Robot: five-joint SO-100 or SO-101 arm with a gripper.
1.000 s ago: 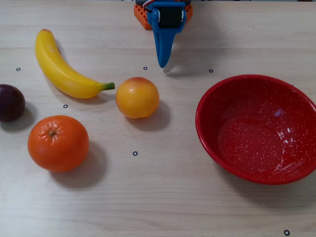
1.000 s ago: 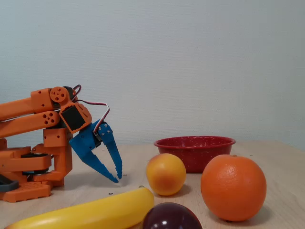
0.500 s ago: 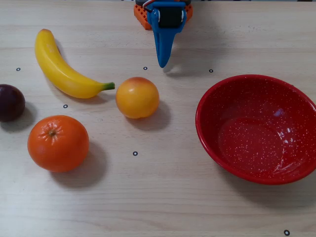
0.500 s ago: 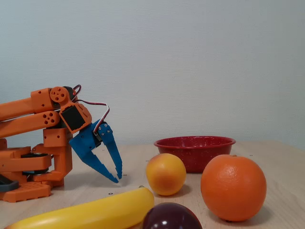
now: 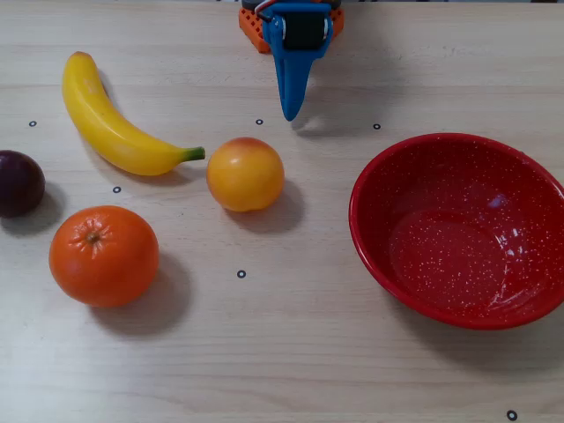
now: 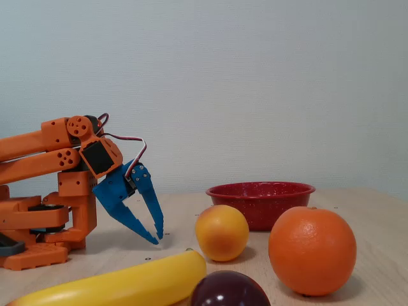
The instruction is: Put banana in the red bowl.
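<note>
The banana lies on the wooden table at the upper left of the overhead view, with its green stem pointing right. It also shows at the bottom of the fixed view. The red bowl with white speckles stands empty at the right, and at the back in the fixed view. My blue gripper hangs at the top centre near the arm's base, tips down just above the table. Its jaws are together and hold nothing. It is apart from the banana and the bowl.
A round yellow-orange fruit sits between the banana's stem and the bowl. An orange lies at the lower left, and a dark purple plum at the left edge. The orange arm base stands at the table's far side.
</note>
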